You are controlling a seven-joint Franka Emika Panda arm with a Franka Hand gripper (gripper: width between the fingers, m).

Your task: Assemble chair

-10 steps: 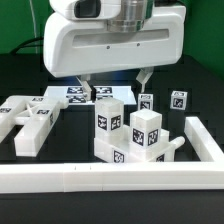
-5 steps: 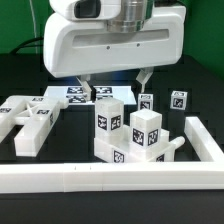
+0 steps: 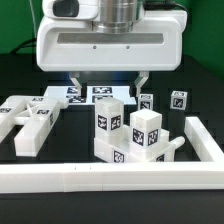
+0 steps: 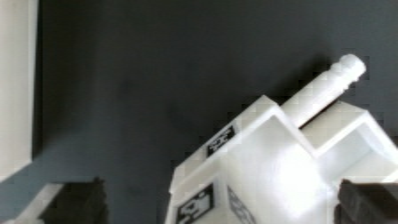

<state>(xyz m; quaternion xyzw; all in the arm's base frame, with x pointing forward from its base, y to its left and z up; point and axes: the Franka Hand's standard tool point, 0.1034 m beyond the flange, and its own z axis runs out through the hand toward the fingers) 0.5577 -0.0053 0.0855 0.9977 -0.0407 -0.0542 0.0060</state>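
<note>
The joined chair parts [image 3: 130, 138], glossy white tagged blocks, stand in the middle of the table. My gripper [image 3: 112, 85] hangs open above and just behind them, nothing between its fingers. A flat white chair piece [image 3: 30, 122] lies at the exterior view's left. Two small tagged blocks [image 3: 178, 99] sit at the back right. In the wrist view a white tagged block [image 4: 267, 160] with a round peg [image 4: 331, 82] lies below the open gripper [image 4: 222, 205]. Both dark fingertips [image 4: 79, 203] stand clear of it.
A long white L-shaped rail [image 3: 110, 178] runs along the front and up the exterior view's right side. The marker board [image 3: 75, 96] lies flat behind the parts, partly under my gripper. The table is black.
My gripper's body has shifted slightly toward the exterior view's left. Its jaws have stayed open and no part has moved.
</note>
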